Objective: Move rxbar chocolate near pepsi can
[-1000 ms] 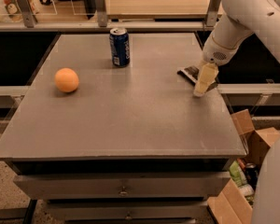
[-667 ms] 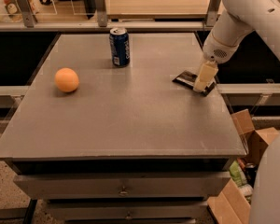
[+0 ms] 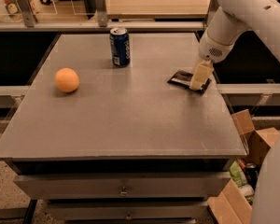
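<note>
The rxbar chocolate (image 3: 180, 79) is a flat dark bar lying on the grey table (image 3: 130, 120) near its right edge. My gripper (image 3: 199, 77) comes down from the white arm at the upper right and grips the bar's right part, hiding that end. The pepsi can (image 3: 120, 47) stands upright at the back middle of the table, dark blue with a silver top. It is well to the left of the bar and a little farther back.
An orange ball (image 3: 66, 80) lies on the left side of the table. Cardboard boxes (image 3: 256, 139) stand on the floor to the right of the table. A rail and a wooden counter (image 3: 154, 3) run behind the table.
My gripper and the rxbar chocolate under it have shifted a little to the left, toward the table's middle. The can and the orange ball have not moved.
</note>
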`<state>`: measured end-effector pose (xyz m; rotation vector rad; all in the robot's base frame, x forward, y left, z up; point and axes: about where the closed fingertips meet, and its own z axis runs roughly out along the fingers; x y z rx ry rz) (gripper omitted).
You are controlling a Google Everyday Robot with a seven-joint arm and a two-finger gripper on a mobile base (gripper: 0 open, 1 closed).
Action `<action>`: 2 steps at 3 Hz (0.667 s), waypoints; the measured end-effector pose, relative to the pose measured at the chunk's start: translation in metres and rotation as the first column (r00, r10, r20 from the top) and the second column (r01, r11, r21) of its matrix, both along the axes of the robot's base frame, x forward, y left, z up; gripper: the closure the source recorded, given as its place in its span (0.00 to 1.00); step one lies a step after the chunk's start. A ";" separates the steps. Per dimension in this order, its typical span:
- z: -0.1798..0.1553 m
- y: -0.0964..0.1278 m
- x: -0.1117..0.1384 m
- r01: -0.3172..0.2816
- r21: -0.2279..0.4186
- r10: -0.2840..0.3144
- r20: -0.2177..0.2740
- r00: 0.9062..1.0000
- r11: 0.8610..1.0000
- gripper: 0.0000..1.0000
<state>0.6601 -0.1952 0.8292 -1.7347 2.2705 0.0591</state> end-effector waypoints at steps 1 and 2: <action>0.011 0.024 -0.002 -0.041 0.017 0.041 0.004 0.999 0.999 1.00; 0.026 0.052 0.002 -0.086 0.018 0.086 0.015 0.996 0.996 1.00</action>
